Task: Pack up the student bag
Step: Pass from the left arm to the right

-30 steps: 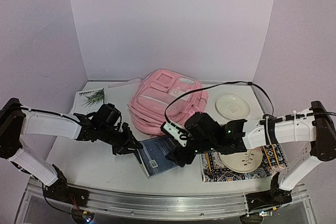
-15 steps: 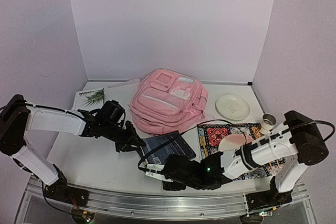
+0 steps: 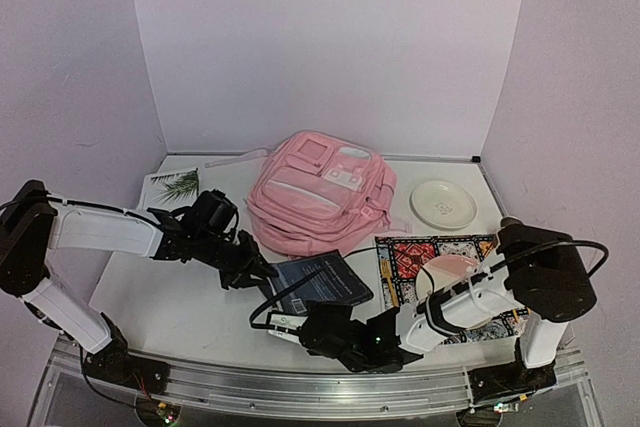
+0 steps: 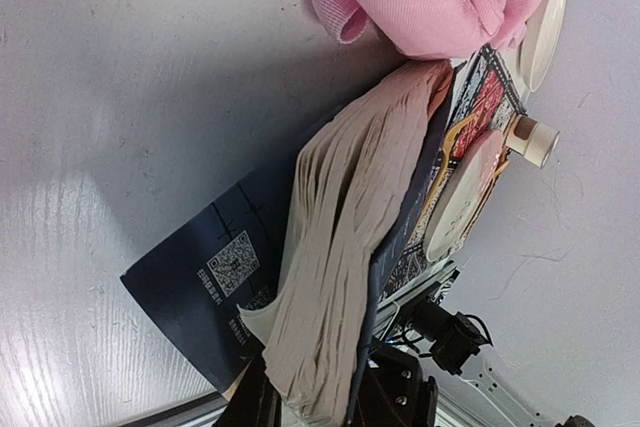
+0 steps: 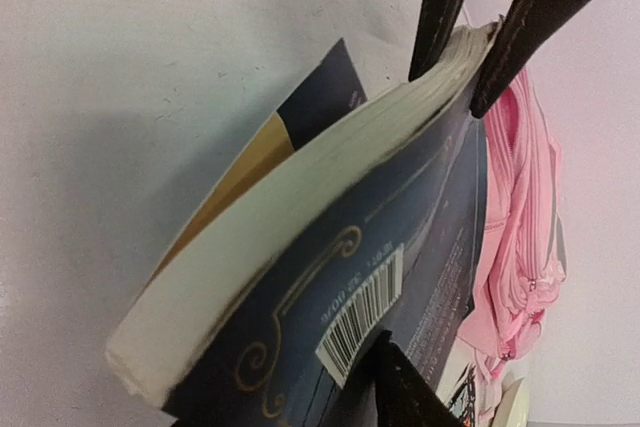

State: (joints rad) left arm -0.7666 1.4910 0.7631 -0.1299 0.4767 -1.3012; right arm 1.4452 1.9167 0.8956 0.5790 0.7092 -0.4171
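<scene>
Along the near edge a metal rail (image 3: 300, 387) borders a white desk (image 3: 170, 297) with faint wood grain and a soft sheen. Just past the rail, the right claw (image 3: 288, 324) lies low at the near end of a book (image 3: 325, 282). Its own camera shows only one dark finger by the cover, so we cannot tell how wide it stands or whether it grips.

The book is a thick paperback, dark blue, with a barcode and a QR code. Its cream pages are fanned and raised at a slant above one cover that rests on the desk. The left claw (image 3: 254, 274) reaches in from the left edge and is closed tight on the book's left side, its black fingers (image 5: 445, 7) pinching the pages.

Toward the right edge lies a flat mat (image 3: 405, 252) with a busy red, blue and yellow pattern, and a pale pinkish plate (image 3: 452, 269) rests on it.

Beyond the book, mid-desk toward the far edge, we see the bag (image 3: 315, 197). It is soft pink fabric, puffy and rumpled, lying flat with lighter pocket panels and zips facing up, its near edge just beside the book.

A cream plate (image 3: 443, 204) sits near the far right corner and a leaf-print card (image 3: 172, 187) near the far left corner. Plain lilac walls close three sides.
</scene>
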